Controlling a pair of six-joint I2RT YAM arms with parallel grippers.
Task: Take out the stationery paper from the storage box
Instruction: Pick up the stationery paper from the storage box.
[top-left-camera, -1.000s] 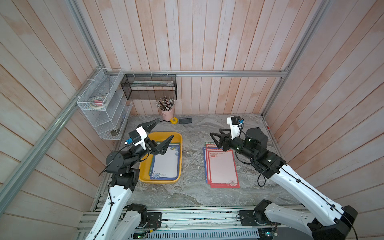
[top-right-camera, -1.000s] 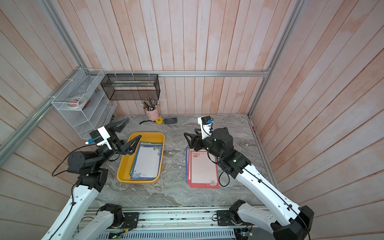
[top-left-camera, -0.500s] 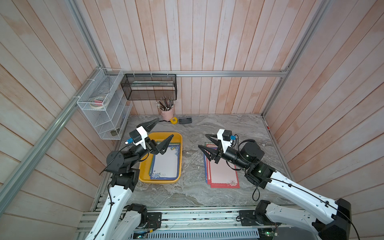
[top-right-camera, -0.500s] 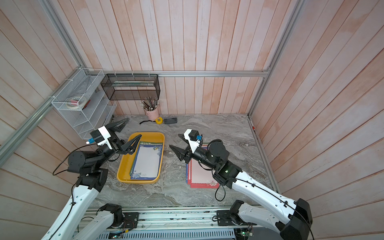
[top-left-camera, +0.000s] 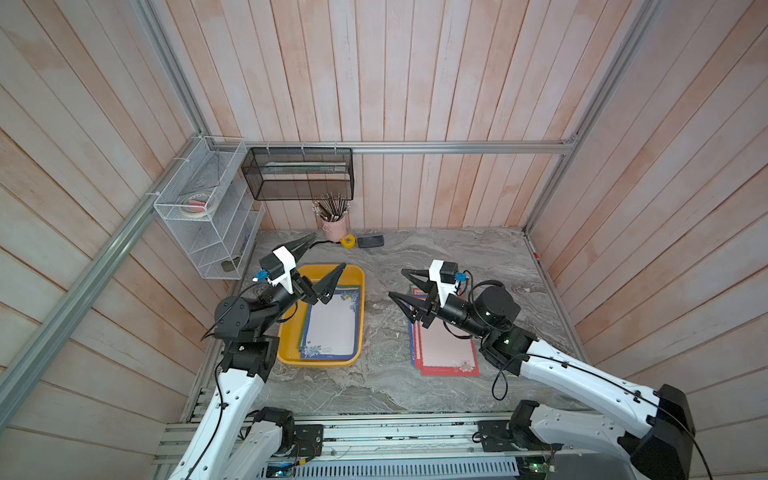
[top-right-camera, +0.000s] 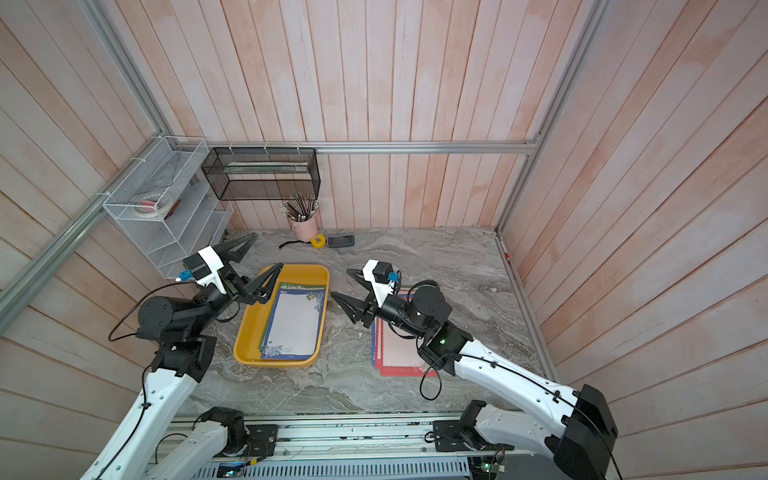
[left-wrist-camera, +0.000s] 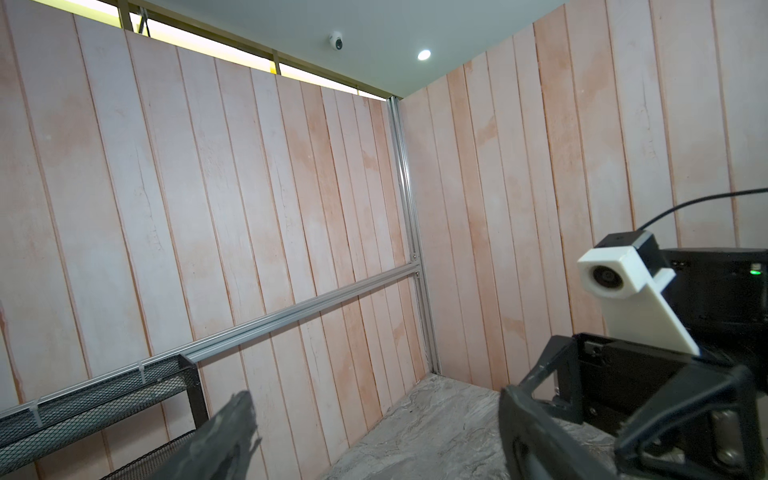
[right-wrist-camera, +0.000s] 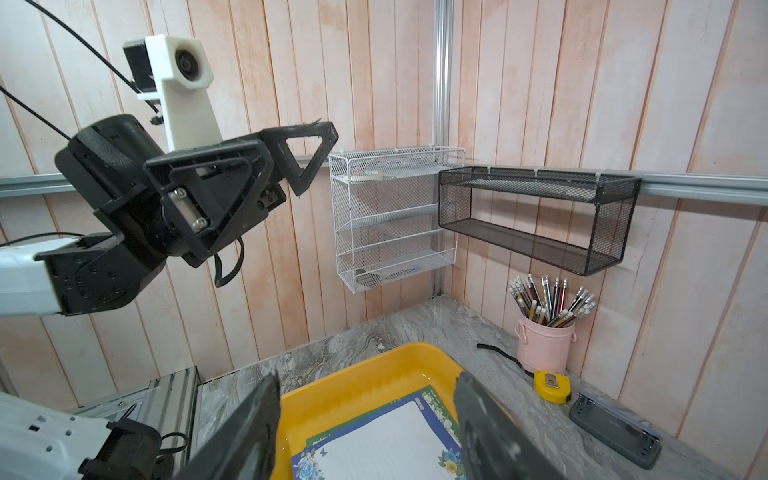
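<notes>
Blue-bordered stationery paper (top-left-camera: 332, 328) lay inside the yellow storage box (top-left-camera: 318, 360). The left gripper (top-left-camera: 328, 249) gaped wide and empty over the box's far end. The right gripper (top-left-camera: 396, 281), jaws apart and empty, hung beside the box, seemingly raised.

I count one storage box (top-left-camera: 316, 360), two piles of stationery paper (top-left-camera: 332, 328) (top-left-camera: 446, 349), one pencil cup (top-left-camera: 335, 228), one tape measure (top-left-camera: 347, 241), one mesh basket (top-left-camera: 299, 174), one wire rack (top-left-camera: 208, 232).

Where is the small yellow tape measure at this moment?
In both top views the tape measure lies on the table near the back wall, behind the storage box, between the pink pencil cup and the grey hole punch.
</notes>
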